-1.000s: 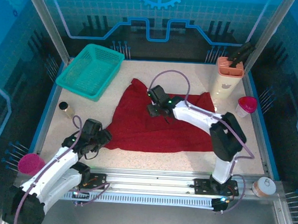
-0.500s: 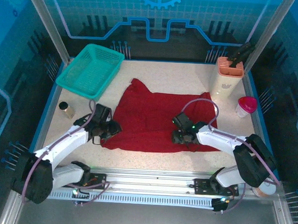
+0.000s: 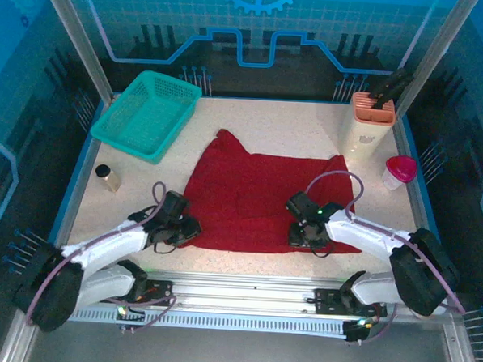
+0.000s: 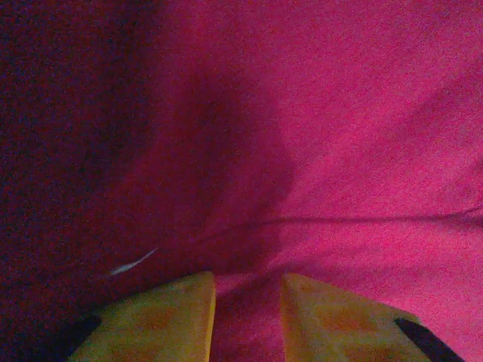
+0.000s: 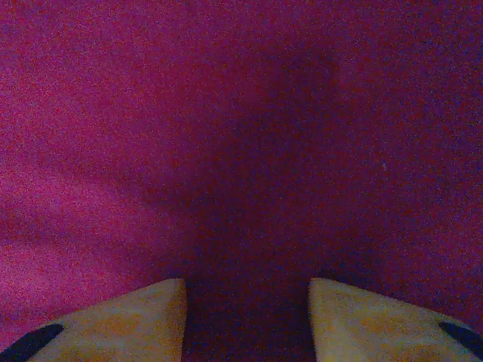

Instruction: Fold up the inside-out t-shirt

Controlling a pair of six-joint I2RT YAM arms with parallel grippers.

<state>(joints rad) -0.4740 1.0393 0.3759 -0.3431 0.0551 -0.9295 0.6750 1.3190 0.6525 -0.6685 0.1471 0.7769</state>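
Observation:
The inside-out t-shirt (image 3: 249,199) is dark red and lies spread over the middle of the table. My left gripper (image 3: 189,229) sits low at its near left corner. In the left wrist view, red cloth (image 4: 339,136) bunches up between the yellow fingers (image 4: 162,317), which stand close together, so the left gripper (image 4: 247,280) is only part open over the cloth. My right gripper (image 3: 308,233) rests on the near right part of the shirt. Its fingers (image 5: 128,317) stand well apart over flat, shadowed cloth (image 5: 151,113), so the right gripper (image 5: 247,285) is open.
A teal basket (image 3: 146,113) stands at the back left and a small dark bottle (image 3: 106,175) near the left wall. At the back right are a white and orange holder (image 3: 368,123) and a pink-lidded cup (image 3: 399,171). The table's near edge lies just in front of both grippers.
The right gripper has come toward the near edge. The left one moved onto the shirt's near left corner and narrowed on cloth. The right one travelled from the shirt's middle to its near right.

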